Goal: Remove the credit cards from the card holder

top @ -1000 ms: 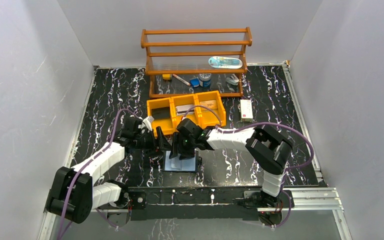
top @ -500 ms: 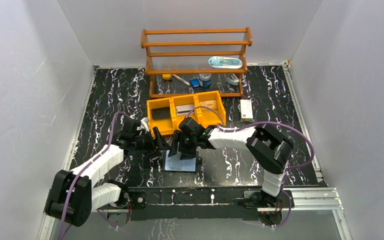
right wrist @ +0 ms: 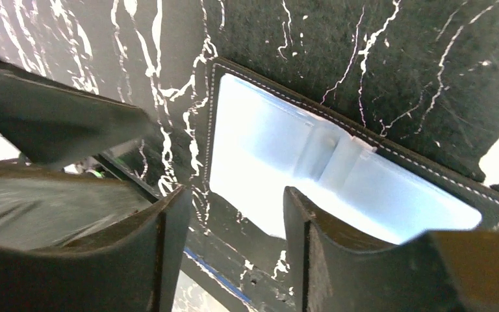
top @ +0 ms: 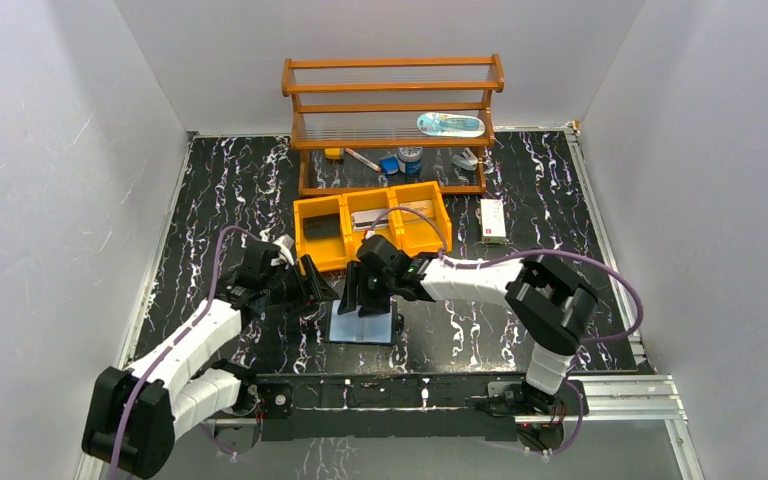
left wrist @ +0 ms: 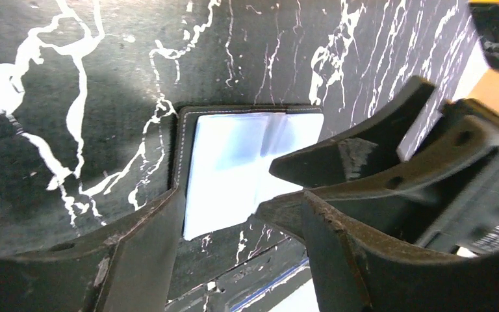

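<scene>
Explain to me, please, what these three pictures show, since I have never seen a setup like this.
This is a robot with a left arm and a right arm, bolted to the near edge of a black marbled table. The overhead picture is taken from above and behind them. The other two come from a camera on each wrist, so the dark fingers at the bottom of those pictures are that arm's own. The left gripper and right gripper both reach to a card holder that lies open with its pale inside facing up. Both grippers are open and hold nothing. I cannot make out any cards in the holder. Farther back stand a yellow bin and a wooden shelf with small items.
</scene>
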`<state>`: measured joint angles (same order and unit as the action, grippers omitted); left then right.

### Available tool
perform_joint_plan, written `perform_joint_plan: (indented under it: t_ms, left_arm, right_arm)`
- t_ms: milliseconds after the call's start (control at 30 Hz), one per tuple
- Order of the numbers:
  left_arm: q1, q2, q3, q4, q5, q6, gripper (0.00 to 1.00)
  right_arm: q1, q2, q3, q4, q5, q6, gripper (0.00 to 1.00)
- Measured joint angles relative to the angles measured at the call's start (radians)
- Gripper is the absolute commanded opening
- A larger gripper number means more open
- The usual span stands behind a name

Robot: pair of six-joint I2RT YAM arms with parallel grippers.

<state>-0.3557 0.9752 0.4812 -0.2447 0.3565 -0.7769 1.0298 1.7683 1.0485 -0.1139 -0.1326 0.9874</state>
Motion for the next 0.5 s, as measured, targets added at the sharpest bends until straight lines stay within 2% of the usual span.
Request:
perform_joint_plan:
  t_ms: [267,500]
  left_arm:
    - [-0.008,0.148,0.000,0.084,0.141,0.033,0.60]
    - [-0.029,0.237,0.000,0.089,0.154,0.040,0.61]
  right_arm:
    - [0.000,-0.070,-0.037,-0.028,0.093,0.015,0.54]
    - [0.000,-0.032,-0.069,-0.040,0.080,0.040,0.54]
